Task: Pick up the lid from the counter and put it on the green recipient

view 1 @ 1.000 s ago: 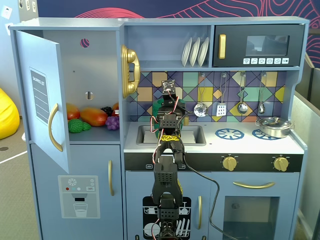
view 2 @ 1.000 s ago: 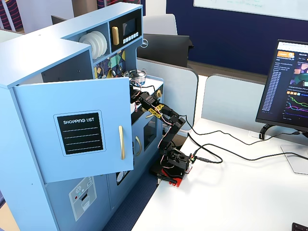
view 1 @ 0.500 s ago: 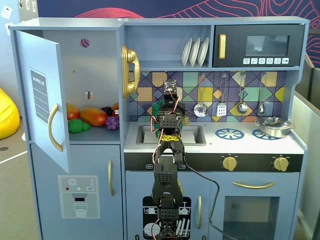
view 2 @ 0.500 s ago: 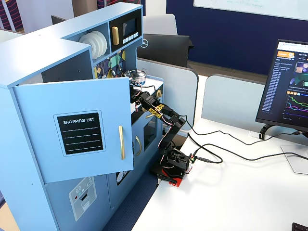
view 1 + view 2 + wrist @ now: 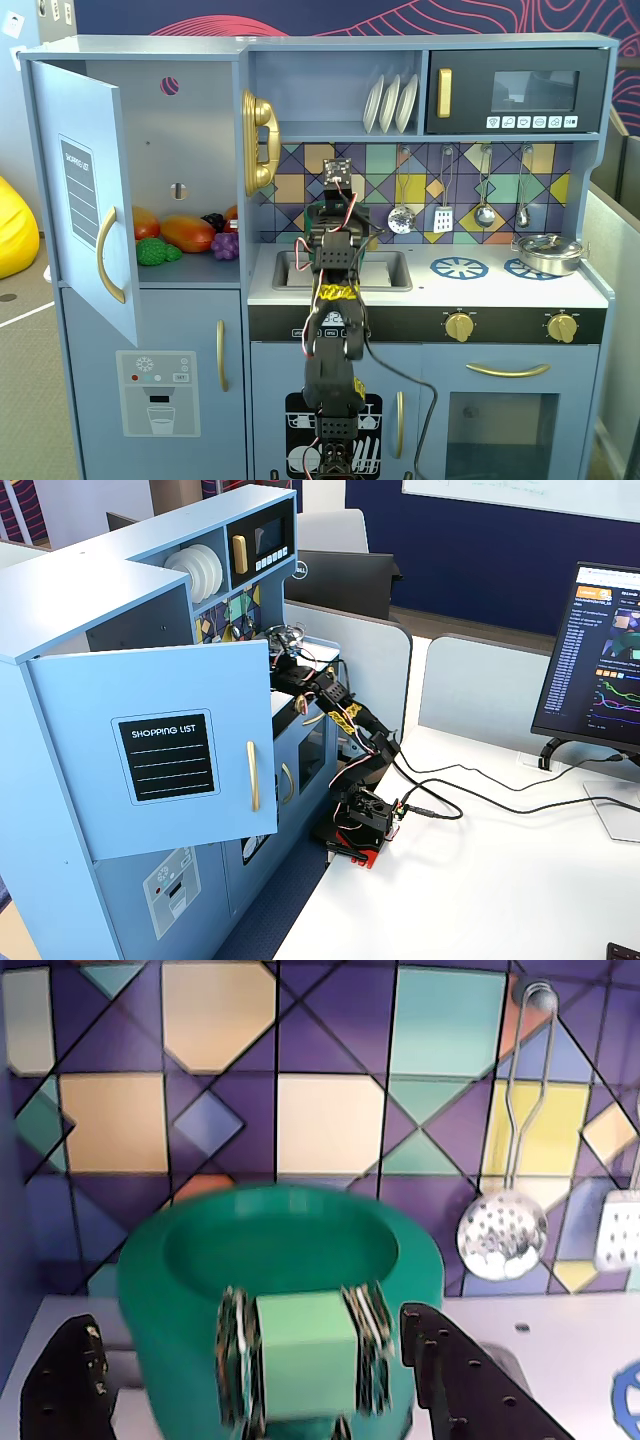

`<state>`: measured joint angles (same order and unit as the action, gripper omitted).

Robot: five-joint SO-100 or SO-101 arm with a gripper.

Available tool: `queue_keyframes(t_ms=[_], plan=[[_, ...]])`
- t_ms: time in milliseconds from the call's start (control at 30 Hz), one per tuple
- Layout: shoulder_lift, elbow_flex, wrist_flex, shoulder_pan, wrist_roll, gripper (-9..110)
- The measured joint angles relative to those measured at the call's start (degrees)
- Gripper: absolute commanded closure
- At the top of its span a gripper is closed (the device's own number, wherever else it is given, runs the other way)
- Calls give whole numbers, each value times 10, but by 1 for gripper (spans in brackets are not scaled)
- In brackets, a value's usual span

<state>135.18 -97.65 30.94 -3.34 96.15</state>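
The green recipient [image 5: 165,1305] fills the middle of the wrist view, a dark-green pot standing against the tiled backsplash. Its open mouth faces up and its pale-green strap handle [image 5: 305,1355] faces the camera. My gripper [image 5: 245,1318] is open, with one black finger [image 5: 65,1385] left of the pot and the other [image 5: 465,1380] right of it, both apart from its wall. Nothing is between them but the pot's front. In a fixed view the arm hides most of the pot [image 5: 314,216]. The lid is out of view in every frame.
A slotted ladle [image 5: 502,1237] and a spatula [image 5: 617,1230] hang on the backsplash to the right. The sink [image 5: 392,270] lies under the arm. Blue burner rings [image 5: 459,267] and a silver pot [image 5: 547,252] sit further right. The fridge door [image 5: 85,190] stands open at left.
The arm has lowered its elbow and drawn back over the counter away from the backsplash. The gripper stays open and holds nothing.
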Motion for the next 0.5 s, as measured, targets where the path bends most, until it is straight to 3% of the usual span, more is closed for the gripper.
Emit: queue_keyframes(t_ms=[367,500], plan=[[236,-189,158,-25,0,80],[327,-292,229,-36,2,96]])
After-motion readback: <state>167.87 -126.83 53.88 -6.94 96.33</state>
